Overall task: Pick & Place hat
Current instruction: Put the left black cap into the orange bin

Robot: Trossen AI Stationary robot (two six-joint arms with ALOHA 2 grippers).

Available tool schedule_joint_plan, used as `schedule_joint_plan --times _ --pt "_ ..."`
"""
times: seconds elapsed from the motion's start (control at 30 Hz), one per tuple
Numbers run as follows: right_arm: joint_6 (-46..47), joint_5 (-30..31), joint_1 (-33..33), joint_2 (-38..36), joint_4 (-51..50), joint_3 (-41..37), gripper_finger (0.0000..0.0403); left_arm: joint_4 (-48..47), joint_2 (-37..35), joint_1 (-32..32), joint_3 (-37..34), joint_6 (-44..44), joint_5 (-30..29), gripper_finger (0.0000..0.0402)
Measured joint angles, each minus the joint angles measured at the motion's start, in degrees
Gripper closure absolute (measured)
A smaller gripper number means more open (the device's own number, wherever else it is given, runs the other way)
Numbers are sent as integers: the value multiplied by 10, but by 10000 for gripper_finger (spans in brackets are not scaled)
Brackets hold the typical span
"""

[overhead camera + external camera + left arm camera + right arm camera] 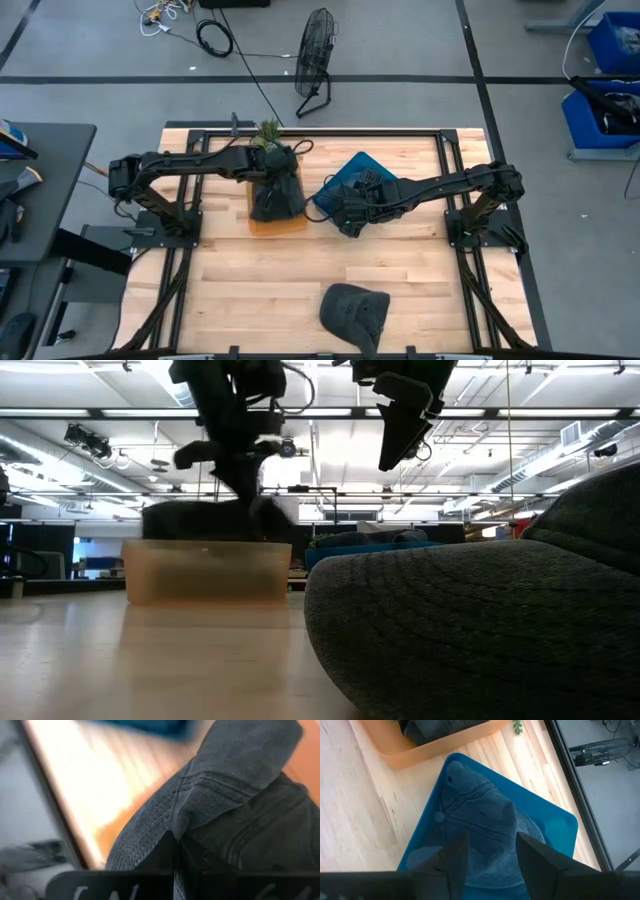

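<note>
Left gripper (272, 192): clamped on dark grey fabric cap (235, 815) over translucent orange plastic bin (280, 224), table's 11 o'clock.
Right gripper (487, 852): fingers apart, holding nothing, above blue cloth cap (485, 830) in blue plastic tray (555, 827), 1 o'clock.
Second grey cap (354, 312): wooden tabletop (250, 290), 6 o'clock.

Wood table (250, 280): orange bin (277, 222) and blue tray (352, 168) side by side at back, grey hat (354, 310) near front edge.
</note>
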Motion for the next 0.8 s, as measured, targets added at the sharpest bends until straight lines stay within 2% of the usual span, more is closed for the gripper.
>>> schedule_joint_plan --times 0.07,0.2,0.57,0.73,0.8 --pt "3 0 0 0 -1 0 234 -27 5 0 0 -19 0 394" --pt "15 -1 0 0 -4 0 234 -24 14 0 -9 -38 0 394" --pt "15 -2 0 0 -6 0 234 7 17 -1 -86 -42 -2 387" --pt "12 0 0 0 1 0 234 -5 17 -20 -63 1 -72 386" --pt "11 0 0 0 3 0 234 -4 18 -29 -41 20 -79 385"
